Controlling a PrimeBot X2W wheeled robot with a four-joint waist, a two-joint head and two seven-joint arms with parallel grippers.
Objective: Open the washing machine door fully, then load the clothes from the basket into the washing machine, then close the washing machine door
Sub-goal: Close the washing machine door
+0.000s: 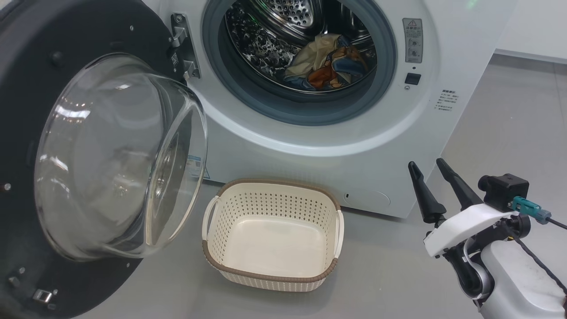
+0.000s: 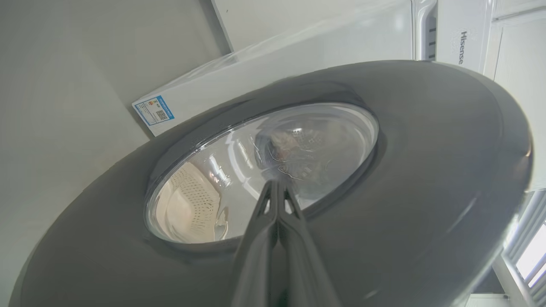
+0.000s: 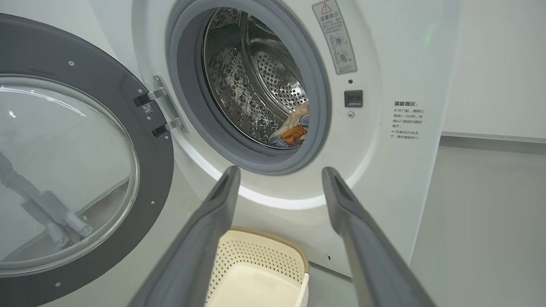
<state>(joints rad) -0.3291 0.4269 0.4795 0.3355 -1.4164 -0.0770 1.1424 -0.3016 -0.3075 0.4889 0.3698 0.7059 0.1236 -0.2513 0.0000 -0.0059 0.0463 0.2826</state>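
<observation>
The washing machine (image 1: 390,133) stands with its door (image 1: 26,88) swung open to the left, the clear glass bowl (image 1: 119,155) bulging toward me. The clothes (image 1: 325,62), cream, orange and blue, lie inside the steel drum and also show in the right wrist view (image 3: 294,132). The basket (image 1: 272,235) sits empty on the floor below the opening. My left gripper (image 2: 277,184) is shut with nothing in it, its tips at the door's outer face (image 2: 426,170) by the window's edge. My right gripper (image 1: 426,165) hangs open to the right of the basket, pointing at the opening (image 3: 280,170).
The door hinge (image 1: 184,48) is at the opening's left and the latch socket (image 1: 412,79) at its right. A blue label (image 2: 153,110) marks the machine's lower corner. Grey floor (image 1: 509,133) stretches to the right of the machine, up to a white wall.
</observation>
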